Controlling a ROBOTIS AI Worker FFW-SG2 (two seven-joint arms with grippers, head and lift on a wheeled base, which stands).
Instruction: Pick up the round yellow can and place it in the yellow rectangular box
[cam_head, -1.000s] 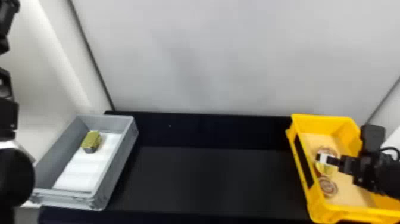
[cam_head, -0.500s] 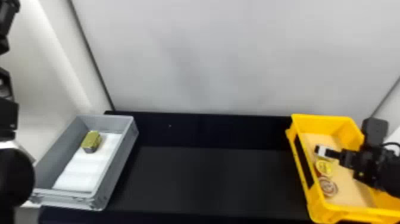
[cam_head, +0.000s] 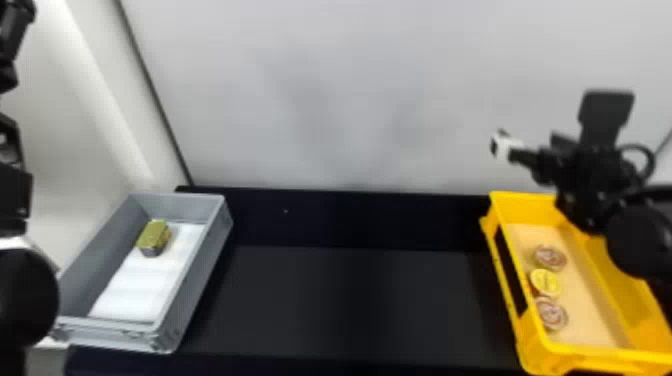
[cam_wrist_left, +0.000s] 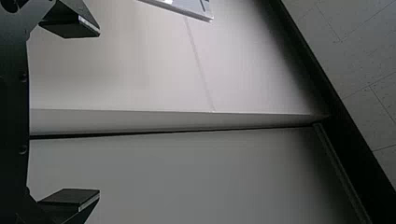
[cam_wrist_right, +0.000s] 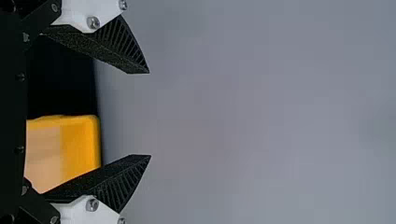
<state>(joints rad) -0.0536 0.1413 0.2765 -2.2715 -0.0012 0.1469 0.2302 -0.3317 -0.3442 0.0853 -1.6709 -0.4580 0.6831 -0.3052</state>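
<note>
Hanging high over the far end of the yellow box (cam_head: 527, 211), the right claw (cam_wrist_right: 150, 114) has its fingers spread with nothing between them — raised, I'd judge, so it clears the walls and leaves the cans alone. The round yellow can (cam_head: 545, 282) lies below the claw and nearer the robot, inside the box, in a row between one brownish can (cam_head: 550, 257) and another brownish can (cam_head: 552, 314). They seem to touch, though from here I can't be certain. That likely saves room. Well across from the claw, a gold block (cam_head: 154, 236) sits in the grey box (cam_head: 204, 267), probably spare to this job. The left claw (cam_wrist_left: 99, 113) waits aside, fingers apart. The placing looks finished — only backing away is left.
</note>
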